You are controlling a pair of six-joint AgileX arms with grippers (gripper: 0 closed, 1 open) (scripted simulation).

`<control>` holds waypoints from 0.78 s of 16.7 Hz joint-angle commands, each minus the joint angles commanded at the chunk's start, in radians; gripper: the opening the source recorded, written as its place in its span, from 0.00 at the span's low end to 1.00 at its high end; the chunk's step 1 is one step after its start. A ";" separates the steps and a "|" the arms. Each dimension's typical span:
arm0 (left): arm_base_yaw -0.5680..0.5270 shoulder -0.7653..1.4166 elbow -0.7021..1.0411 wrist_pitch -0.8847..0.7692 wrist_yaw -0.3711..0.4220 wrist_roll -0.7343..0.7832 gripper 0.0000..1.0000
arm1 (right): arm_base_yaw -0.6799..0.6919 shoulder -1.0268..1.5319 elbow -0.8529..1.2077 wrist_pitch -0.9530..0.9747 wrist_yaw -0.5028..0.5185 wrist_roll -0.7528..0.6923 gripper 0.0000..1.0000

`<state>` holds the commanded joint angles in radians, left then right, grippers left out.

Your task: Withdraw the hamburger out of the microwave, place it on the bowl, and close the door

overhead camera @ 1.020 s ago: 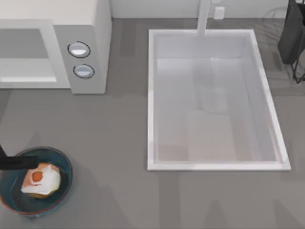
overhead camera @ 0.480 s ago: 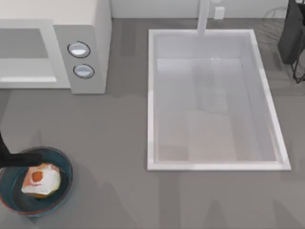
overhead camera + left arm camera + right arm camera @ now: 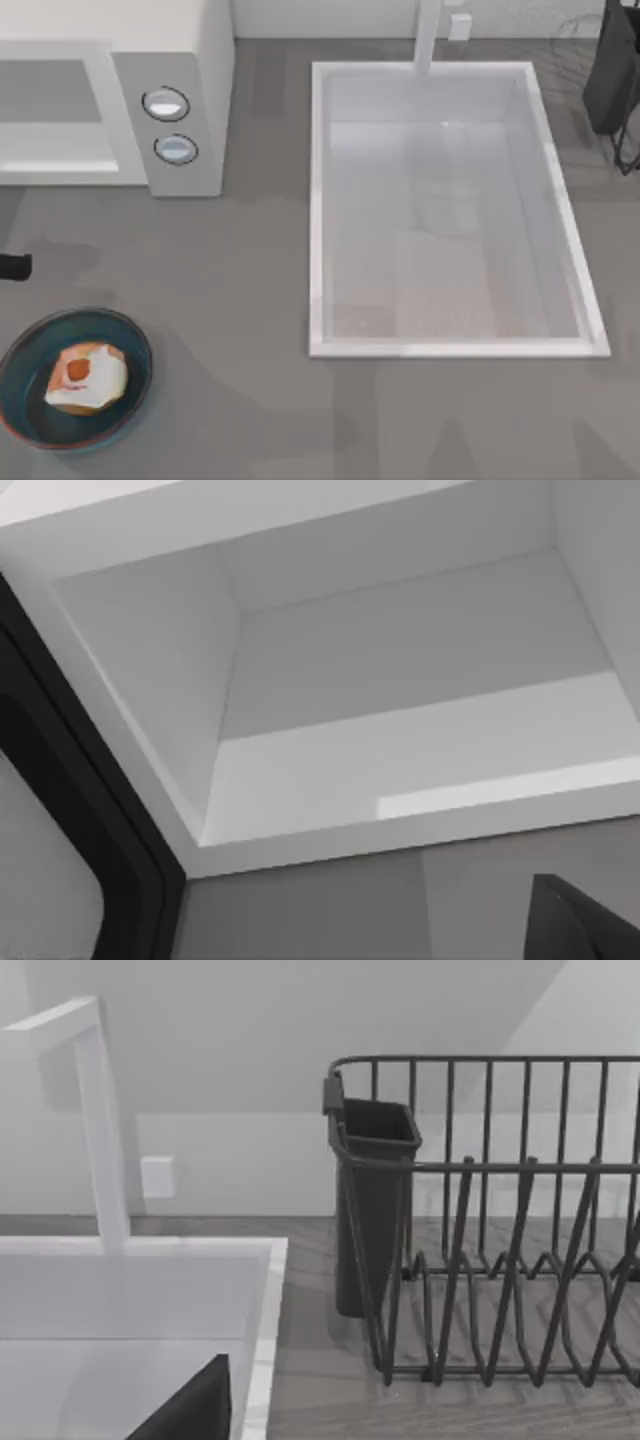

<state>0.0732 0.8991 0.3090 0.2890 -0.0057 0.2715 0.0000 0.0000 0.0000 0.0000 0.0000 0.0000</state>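
Hamburger (image 3: 87, 379) sits in bowl (image 3: 125, 400) near-left; left gripper (image 3: 12, 266), grip state untellable, faces the open microwave (image 3: 190, 60); sink (image 3: 450, 345) right

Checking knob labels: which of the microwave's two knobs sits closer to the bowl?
The lower knob in the top view; the other knob lies farther up the microwave panel from the bowl.

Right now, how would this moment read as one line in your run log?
hamburger: in bowl | microwave: cavity open, empty | left end effector: at table's left edge | next: close door
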 joint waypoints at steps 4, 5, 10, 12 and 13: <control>0.274 0.241 0.292 -0.291 0.208 0.196 0.00 | 0.000 0.000 0.000 0.000 0.000 0.000 1.00; 0.346 0.304 0.369 -0.368 0.260 0.246 0.00 | 0.000 0.000 0.000 0.000 0.000 0.000 1.00; 0.681 0.600 0.742 -0.732 0.492 0.471 0.00 | 0.000 0.000 0.000 0.000 0.000 0.000 1.00; 0.792 0.699 0.871 -0.854 0.565 0.542 0.00 | 0.000 0.000 0.000 0.000 0.000 0.000 1.00; 0.840 0.742 0.927 -0.906 0.596 0.572 0.00 | 0.000 0.000 0.000 0.000 0.000 0.000 1.00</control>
<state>0.9134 1.6409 1.2365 -0.6170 0.5899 0.8433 0.0000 0.0000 0.0000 0.0000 0.0000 0.0000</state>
